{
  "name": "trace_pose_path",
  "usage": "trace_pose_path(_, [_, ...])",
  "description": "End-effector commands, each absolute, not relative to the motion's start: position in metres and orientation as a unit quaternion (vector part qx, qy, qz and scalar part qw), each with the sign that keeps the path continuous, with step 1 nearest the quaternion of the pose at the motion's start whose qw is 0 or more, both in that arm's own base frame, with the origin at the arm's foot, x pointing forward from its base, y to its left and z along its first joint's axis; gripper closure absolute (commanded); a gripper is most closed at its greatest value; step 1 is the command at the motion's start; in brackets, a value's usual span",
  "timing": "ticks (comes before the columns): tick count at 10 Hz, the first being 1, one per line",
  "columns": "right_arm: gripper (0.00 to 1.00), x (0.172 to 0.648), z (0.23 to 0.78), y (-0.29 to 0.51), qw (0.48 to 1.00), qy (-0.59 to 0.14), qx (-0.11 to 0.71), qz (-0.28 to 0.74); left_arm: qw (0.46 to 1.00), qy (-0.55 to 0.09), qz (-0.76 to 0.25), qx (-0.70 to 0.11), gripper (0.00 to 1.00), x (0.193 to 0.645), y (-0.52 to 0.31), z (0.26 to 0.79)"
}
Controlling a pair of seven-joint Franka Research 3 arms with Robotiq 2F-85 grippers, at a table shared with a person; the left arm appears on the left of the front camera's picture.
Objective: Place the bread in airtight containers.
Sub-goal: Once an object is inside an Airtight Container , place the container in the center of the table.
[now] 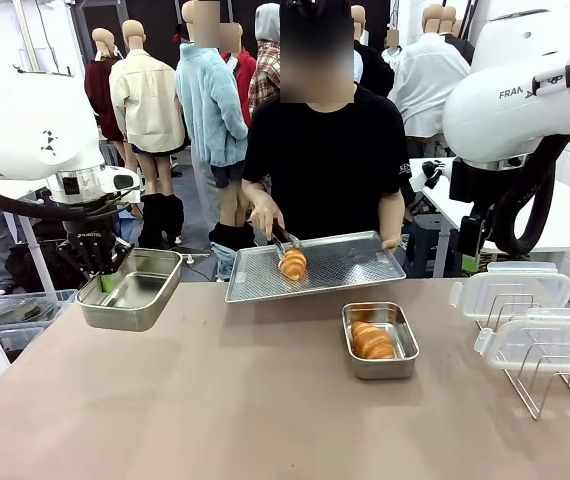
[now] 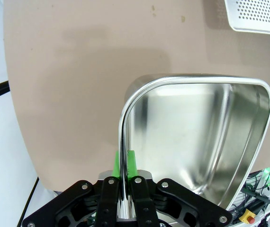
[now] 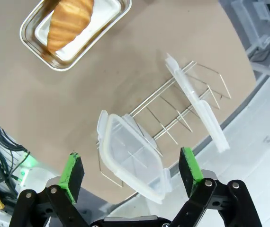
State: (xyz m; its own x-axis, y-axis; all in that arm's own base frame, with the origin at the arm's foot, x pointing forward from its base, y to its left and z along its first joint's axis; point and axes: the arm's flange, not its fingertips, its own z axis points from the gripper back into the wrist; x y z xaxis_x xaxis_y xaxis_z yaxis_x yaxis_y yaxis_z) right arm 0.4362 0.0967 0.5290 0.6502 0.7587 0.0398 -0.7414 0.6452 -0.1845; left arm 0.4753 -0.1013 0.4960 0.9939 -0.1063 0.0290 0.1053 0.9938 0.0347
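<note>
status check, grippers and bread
Left gripper shut on rim of empty rectangular steel pan. Right gripper open over clear plastic lids on wire rack. One golden-brown croissant roll in second steel pan, other in person's tongs over perforated tray.

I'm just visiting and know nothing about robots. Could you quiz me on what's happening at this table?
1. True or false: the steel pan clamped in the left arm's jaws holds bread.
2. What grips the croissant over the perforated tray? A) bare fingers B) tongs C) the right arm's jaws
3. Fill in: the clear lids lean on a wire ____.
Key: 1 false, it is empty; 2 B; 3 rack.
</note>
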Motion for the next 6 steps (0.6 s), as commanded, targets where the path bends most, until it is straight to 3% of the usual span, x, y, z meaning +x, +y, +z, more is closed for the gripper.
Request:
trace_pose_path(1, [0.00,0.437,0.528,0.098,0.920,-0.059,-0.076,0.379,0.998,-0.023,-0.061,0.015,1.00,0.476,-0.099,0.499])
trace_pose_path(4, [0.00,0.437,0.540,0.061,0.869,-0.060,-0.095,0.483,0.998,-0.023,-0.061,0.015,1.00,0.476,-0.099,0.499])
trace_pose_path(6, [0.00,0.440,0.544,0.025,0.793,-0.060,-0.103,0.597,0.998,-0.023,-0.061,0.015,1.00,0.476,-0.099,0.499])
